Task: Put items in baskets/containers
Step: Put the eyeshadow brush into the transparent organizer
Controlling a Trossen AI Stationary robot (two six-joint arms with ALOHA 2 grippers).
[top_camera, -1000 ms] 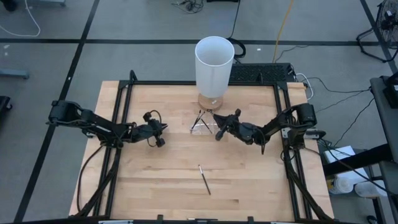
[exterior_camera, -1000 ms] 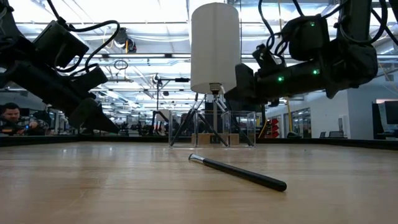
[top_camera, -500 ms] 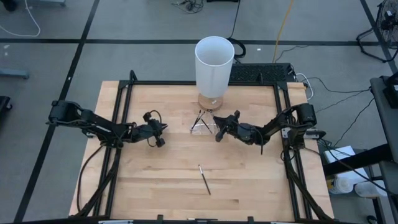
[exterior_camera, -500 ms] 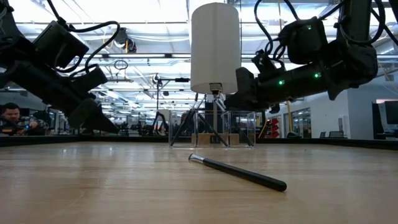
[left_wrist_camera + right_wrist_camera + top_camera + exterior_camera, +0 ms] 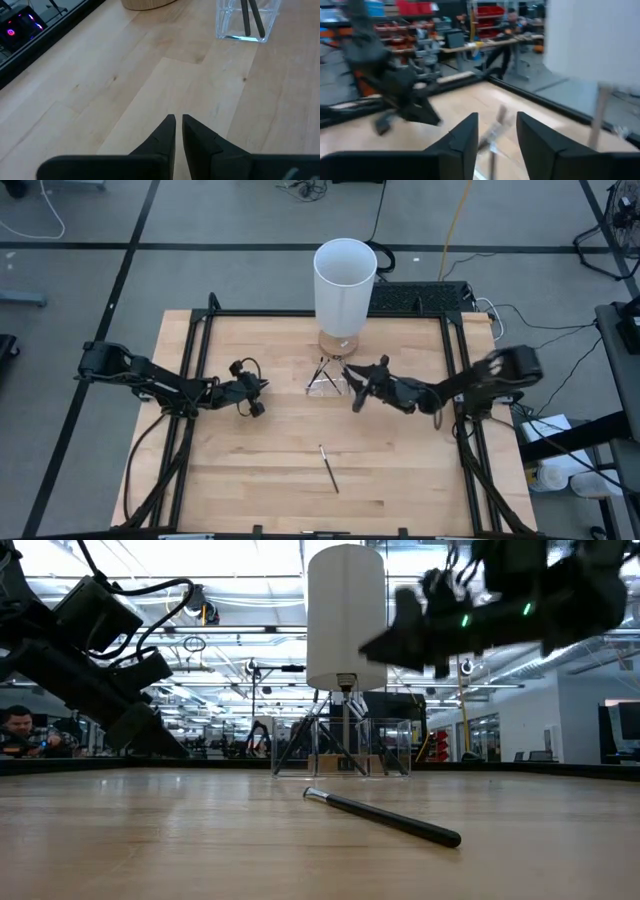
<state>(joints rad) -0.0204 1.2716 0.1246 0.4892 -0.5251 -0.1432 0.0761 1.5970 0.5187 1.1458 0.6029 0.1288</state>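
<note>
Toward the table's near edge your last loose stick (image 5: pixel 329 468) lies flat, long axis running near-to-far, roughly midway between both arms, well short of the clear container (image 5: pixel 326 381); right gripper (image 5: pixel 357 392) looks parted and empty beside it, left gripper (image 5: pixel 254 395) nearly together.

Grey floor (image 5: pixel 230 220), bright ceiling lights (image 5: pixel 180 560)

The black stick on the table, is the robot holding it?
No, the black stick lies alone on the wood, away from both arms.

White cylinder (image 5: pixel 345 285); dark stick (image 5: pixel 329 468); clear container (image 5: pixel 340 747).
</note>
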